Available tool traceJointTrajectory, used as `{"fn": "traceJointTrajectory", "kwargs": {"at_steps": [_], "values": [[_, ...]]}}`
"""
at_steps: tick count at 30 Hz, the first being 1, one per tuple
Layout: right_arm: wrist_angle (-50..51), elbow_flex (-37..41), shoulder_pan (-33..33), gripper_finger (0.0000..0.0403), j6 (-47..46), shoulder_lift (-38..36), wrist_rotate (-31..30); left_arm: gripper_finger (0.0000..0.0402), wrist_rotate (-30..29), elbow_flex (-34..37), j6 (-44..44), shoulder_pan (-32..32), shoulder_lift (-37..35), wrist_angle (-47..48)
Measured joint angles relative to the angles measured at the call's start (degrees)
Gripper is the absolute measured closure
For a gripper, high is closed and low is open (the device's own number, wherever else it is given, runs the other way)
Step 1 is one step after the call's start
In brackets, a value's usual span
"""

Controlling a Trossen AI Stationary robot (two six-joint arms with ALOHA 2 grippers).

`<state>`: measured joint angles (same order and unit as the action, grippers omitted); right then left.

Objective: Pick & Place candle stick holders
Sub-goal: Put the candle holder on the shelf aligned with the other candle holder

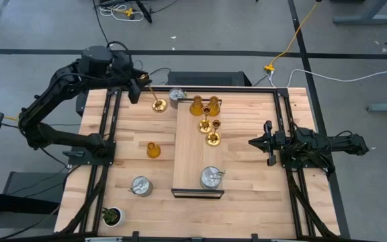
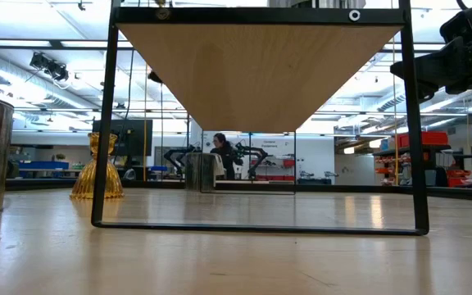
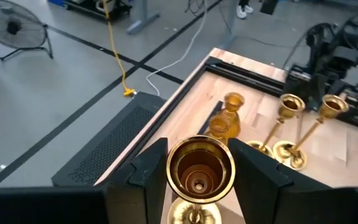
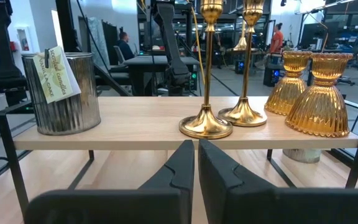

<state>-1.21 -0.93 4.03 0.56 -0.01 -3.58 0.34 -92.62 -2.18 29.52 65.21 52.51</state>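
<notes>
While right end effector (image 1: 252, 142) idles shut, left end effector (image 3: 197, 180) grips gold holder (image 3: 200, 171).

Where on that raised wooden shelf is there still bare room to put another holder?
The raised shelf is bare through its middle, between the gold holders and the silver holder at its near end. Its far end is crowded with amber holders and gold ones.

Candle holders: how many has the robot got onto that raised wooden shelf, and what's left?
Done: five stand on the shelf: two amber holders, two gold holders, one silver holder. In hand: the left tool grips the third gold holder. Left on the table: an amber one and two silver ones. The right tool waits.
</notes>
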Motion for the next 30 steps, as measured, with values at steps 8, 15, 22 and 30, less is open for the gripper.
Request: {"fn": "traceJointTrajectory", "kwargs": {"at_steps": [8, 15, 22, 30], "values": [[0.0, 0.0, 0.0, 0.0376, 0.0, 0.0, 0.0, 0.0242, 0.0, -0.6, 4.1, -5.7, 3.0, -1.0], [0.0, 0.0, 0.0, 0.0376, 0.0, 0.0, 0.0, 0.0242, 0.3, -0.6, 8.4, -11.3, 6.1, -3.9], [0.0, 0.0, 0.0, 0.0376, 0.0, 0.0, 0.0, 0.0244, 4.7, -0.6, 8.8, -15.3, 9.1, -8.1], [0.0, 0.0, 0.0, 0.0376, 0.0, 0.0, 0.0, 0.0242, 5.6, -0.6, 8.9, -19.5, 11.9, -10.8]]}}
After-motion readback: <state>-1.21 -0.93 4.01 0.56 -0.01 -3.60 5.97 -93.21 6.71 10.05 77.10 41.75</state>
